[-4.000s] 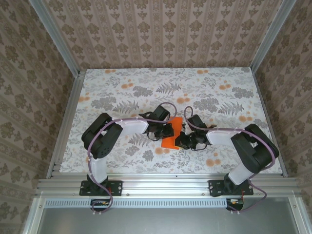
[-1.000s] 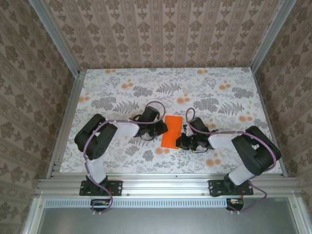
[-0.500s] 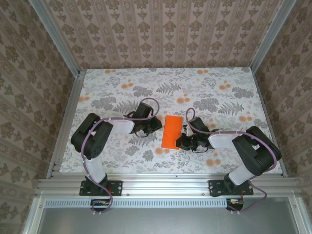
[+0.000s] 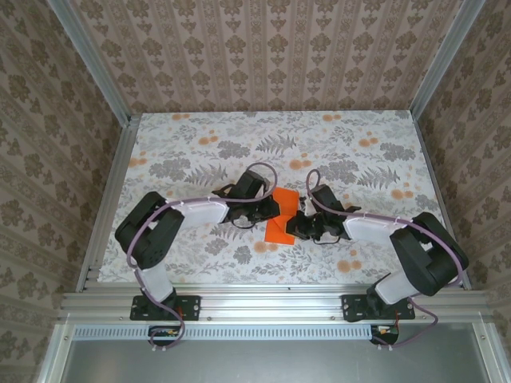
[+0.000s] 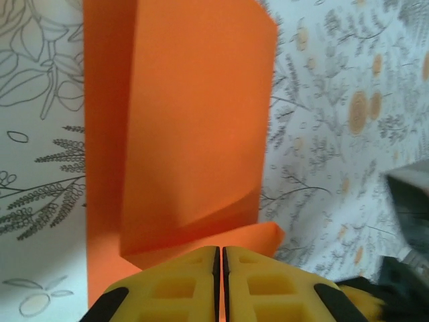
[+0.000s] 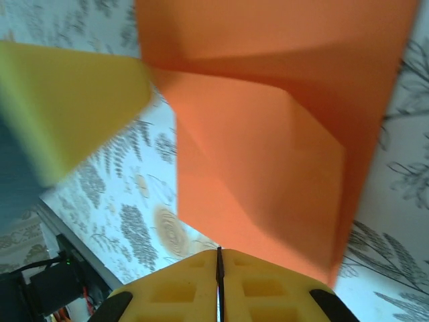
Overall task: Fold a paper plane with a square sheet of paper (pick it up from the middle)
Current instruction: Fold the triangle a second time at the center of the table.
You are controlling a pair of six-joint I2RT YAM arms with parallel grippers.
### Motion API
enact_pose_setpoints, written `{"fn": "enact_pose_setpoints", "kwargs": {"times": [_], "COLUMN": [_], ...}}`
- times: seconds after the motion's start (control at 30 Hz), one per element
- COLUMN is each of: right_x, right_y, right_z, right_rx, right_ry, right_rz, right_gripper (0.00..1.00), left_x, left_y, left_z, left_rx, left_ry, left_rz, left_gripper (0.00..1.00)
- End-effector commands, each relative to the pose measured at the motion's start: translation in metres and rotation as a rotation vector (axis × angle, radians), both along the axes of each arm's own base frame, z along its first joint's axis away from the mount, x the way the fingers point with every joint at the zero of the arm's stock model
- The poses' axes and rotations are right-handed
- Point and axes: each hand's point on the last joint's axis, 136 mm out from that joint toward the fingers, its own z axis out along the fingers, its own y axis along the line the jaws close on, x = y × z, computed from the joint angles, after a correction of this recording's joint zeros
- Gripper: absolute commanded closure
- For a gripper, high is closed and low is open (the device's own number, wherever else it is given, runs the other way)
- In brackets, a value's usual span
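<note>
**Lifting the fold, both grippers closed**
The left gripper (image 5: 220, 252) and right gripper (image 6: 218, 253) have their pads pressed together at opposite edges of the square sheet of paper (image 5: 194, 121), which lies partly folded on the counter (image 5: 322, 134) between them. Whether either pinches it we cannot tell. We advise pressing flat along the crease, slowly, without dragging the sheet.

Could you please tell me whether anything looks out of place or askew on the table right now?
Only the orange paper in the middle of the table: its folded top layer gapes at one corner instead of lying flat, and the layers' edges do not line up. Nothing looks torn or spilled.
</note>
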Motion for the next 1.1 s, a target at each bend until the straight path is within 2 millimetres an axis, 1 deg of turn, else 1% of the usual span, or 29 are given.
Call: {"fn": "enact_pose_setpoints", "kwargs": {"times": [0.0,0.1,0.17,0.3,0.37,0.43,0.5,0.6,0.73,0.8,0.97,1.07], "right_x": [0.001,0.005,0.005,-0.001,-0.006,-0.011,-0.018,-0.029,-0.037,-0.041,-0.05,-0.06], "right_y": [0.004,0.006,0.01,0.016,0.011,0.002,-0.004,-0.009,-0.007,-0.011,-0.023,-0.031], "right_z": [0.009,0.002,-0.002,-0.019,-0.03,-0.04,-0.048,-0.051,-0.042,-0.04,-0.045,-0.051], "right_rx": [0.009,-0.004,0.005,-0.01,-0.045,-0.097,-0.124,-0.125,-0.049,-0.05,-0.011,-0.012], "right_ry": [0.017,0.032,0.048,0.105,0.134,0.153,0.179,0.196,0.183,0.182,0.197,0.217], "right_rz": [0.019,0.016,0.032,0.083,0.092,0.089,0.091,0.101,0.104,0.096,0.048,0.035], "right_gripper": [0.9,0.9,0.89,0.87,0.87,0.87,0.87,0.86,0.84,0.84,0.83,0.83], "left_x": [-0.001,-0.002,-0.002,-0.005,-0.007,-0.007,-0.009,-0.01,-0.012,-0.013,-0.013,-0.013], "left_y": [-0.004,-0.003,-0.002,0.002,0.003,0.005,0.008,0.012,0.013,0.014,0.014,0.014], "left_z": [-0.015,-0.024,-0.028,-0.035,-0.036,-0.037,-0.04,-0.043,-0.047,-0.05,-0.051,-0.052], "left_rx": [0.017,0.035,0.047,0.076,0.088,0.1,0.117,0.134,0.142,0.15,0.151,0.154], "left_ry": [0.041,0.061,0.068,0.081,0.082,0.081,0.085,0.088,0.099,0.104,0.106,0.108], "left_rz": [0.001,0.005,0.008,0.004,0.0,-0.001,0.001,0.006,0.008,0.01,0.012,0.011], "left_gripper": [0.88,0.88,0.88,0.88,0.89,0.89,0.89,0.89,0.9,0.9,0.9,0.9]}}
